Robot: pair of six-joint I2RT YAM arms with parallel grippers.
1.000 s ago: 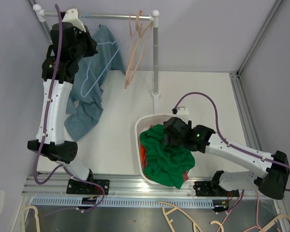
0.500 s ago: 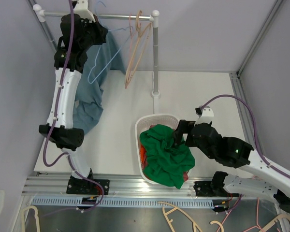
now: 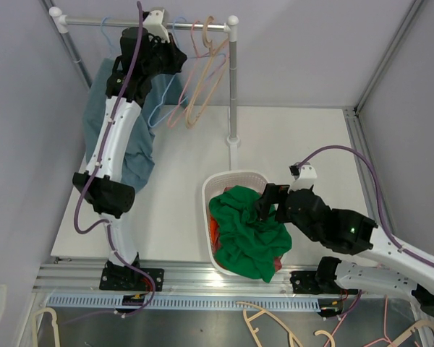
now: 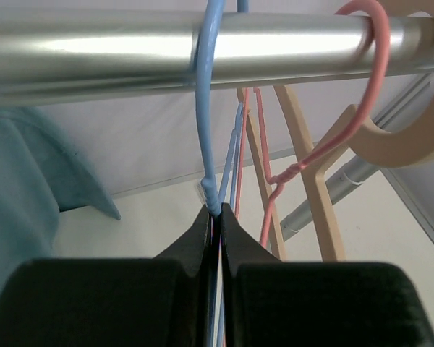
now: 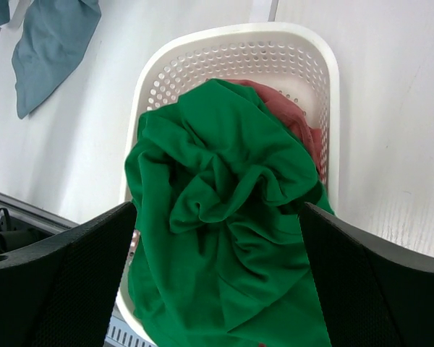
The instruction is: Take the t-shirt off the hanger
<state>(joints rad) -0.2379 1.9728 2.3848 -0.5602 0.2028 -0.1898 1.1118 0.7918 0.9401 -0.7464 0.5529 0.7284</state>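
Hangers (image 4: pixel 316 202) crowd the rail (image 4: pixel 94 47) right of the left claw (image 4: pixel 215 217); bare table (image 3: pixel 304 137) lies open beyond the post (image 3: pixel 233 87).

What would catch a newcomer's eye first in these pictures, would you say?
A green garment heaped in the white basket at centre, with the right gripper open above it. At the back left, the left gripper is shut on a blue hanger hooked over the metal rail, a teal t-shirt draped below.

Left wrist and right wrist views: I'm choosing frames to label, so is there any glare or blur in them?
Left wrist: a bright glare streak runs along the metal rail; the blue hanger is fairly sharp, the left gripper pinching it is a soft dark mass. Right wrist: the green shirt is evenly lit and sharp; the near black fingers are blurred.
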